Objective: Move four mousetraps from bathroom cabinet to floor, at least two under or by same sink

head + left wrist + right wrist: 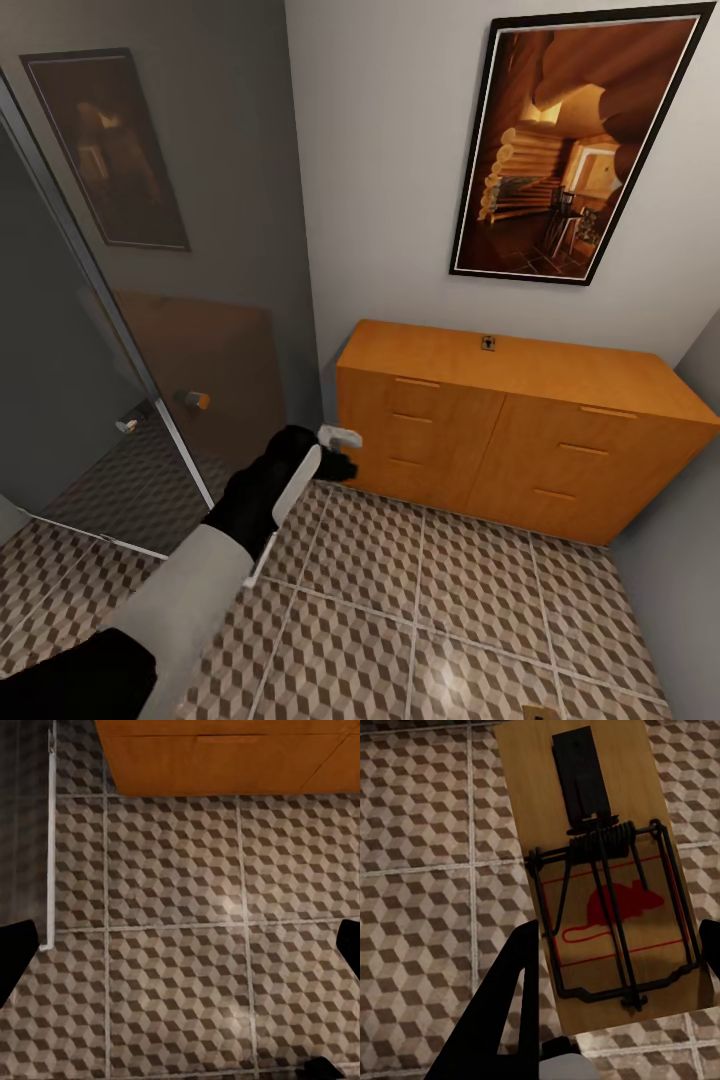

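The orange-brown cabinet [520, 440] stands against the wall under a framed picture, its fronts closed. A small flat thing that looks like a mousetrap [488, 342] lies on the cabinet's top. My right gripper [619, 934] is shut on another mousetrap [600, 870], a wooden board with a red mouse print and a dark spring bar, held above the bathroom floor [420, 870]. My left gripper [340, 455] hovers near the cabinet's lower left corner. It is open [180, 945] with only the floor tiles [172, 892] between its fingers. The bathroom sink is out of view.
A glass shower door [150, 300] with a metal frame closes off the left side, its bottom rail [51, 832] close to my left gripper. Grey wall [690, 560] bounds the right. A brown sliver [535, 712] shows at the lower edge of the head view.
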